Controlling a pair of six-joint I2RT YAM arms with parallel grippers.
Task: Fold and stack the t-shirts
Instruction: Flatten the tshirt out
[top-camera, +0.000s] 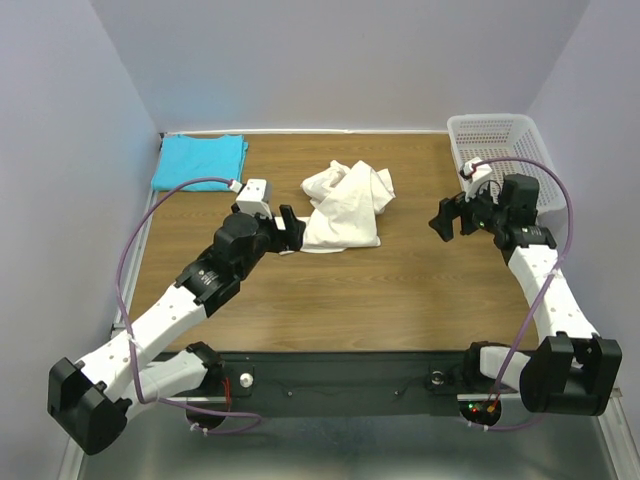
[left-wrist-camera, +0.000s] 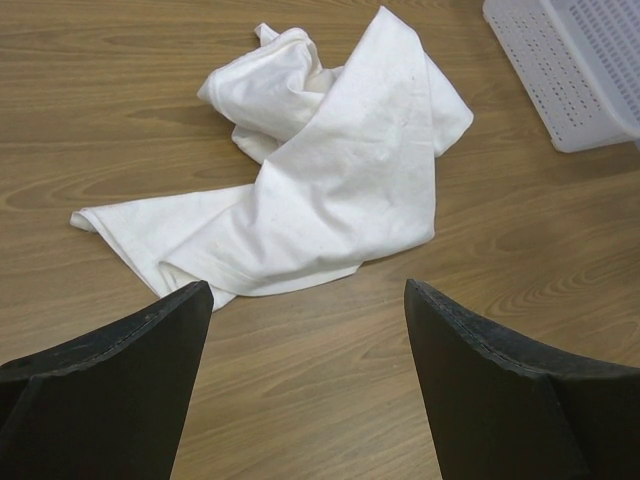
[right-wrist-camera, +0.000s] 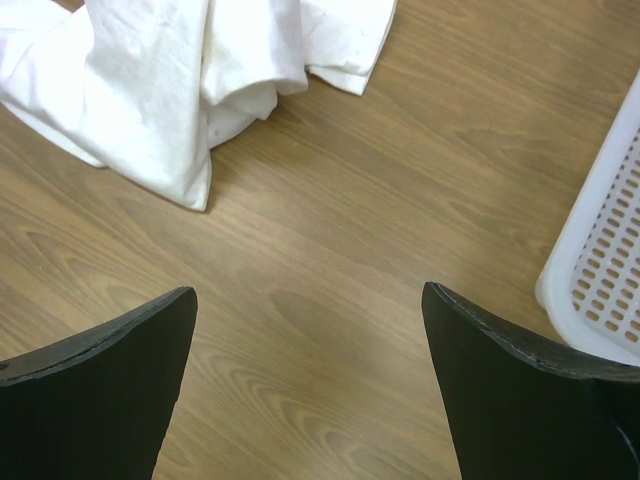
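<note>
A crumpled cream-white t-shirt (top-camera: 345, 207) lies near the middle of the wooden table, also in the left wrist view (left-wrist-camera: 320, 190) and the upper left of the right wrist view (right-wrist-camera: 170, 70). A turquoise-blue t-shirt (top-camera: 199, 160) lies folded flat in the far left corner. My left gripper (top-camera: 291, 228) (left-wrist-camera: 308, 290) is open just left of the white shirt's near corner, nothing between its fingers. My right gripper (top-camera: 443, 222) (right-wrist-camera: 310, 295) is open above bare wood to the right of the shirt, holding nothing.
A white plastic mesh basket (top-camera: 497, 150) stands at the far right corner, close behind my right wrist; its wall shows in the wrist views (left-wrist-camera: 570, 60) (right-wrist-camera: 600, 280). Purple cables loop from both arms. Walls close the table on three sides.
</note>
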